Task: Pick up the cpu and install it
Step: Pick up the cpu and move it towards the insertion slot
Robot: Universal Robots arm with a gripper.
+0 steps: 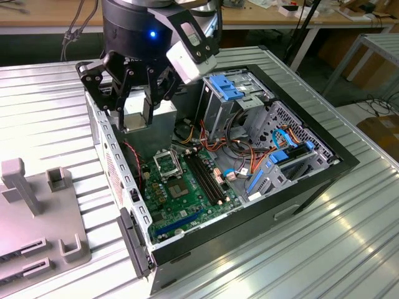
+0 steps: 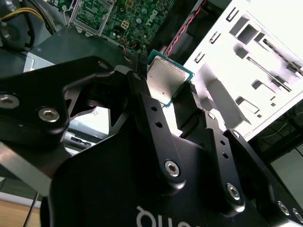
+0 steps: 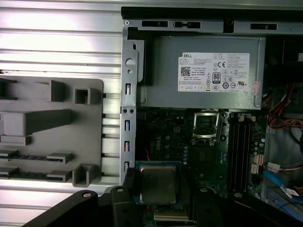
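You had the gripper (image 1: 138, 111) clamped on the cpu (image 2: 164, 79), one finger (image 2: 138, 92) pressed against each of two opposite edges. The chip's silver-grey top faced the camera in both wrist views, and its green rim showed past the metal. In the exterior view the gripper hung above the open computer case (image 1: 315, 177), over the end by the power supply (image 3: 203, 71) and near the case's side wall. The cpu (image 3: 157, 183) was held clear of the motherboard (image 1: 187, 199) and well apart from the socket (image 3: 207, 125). The grey fixture tray (image 1: 37, 212) lay on the ribbed table (image 1: 312, 255) beside the case.
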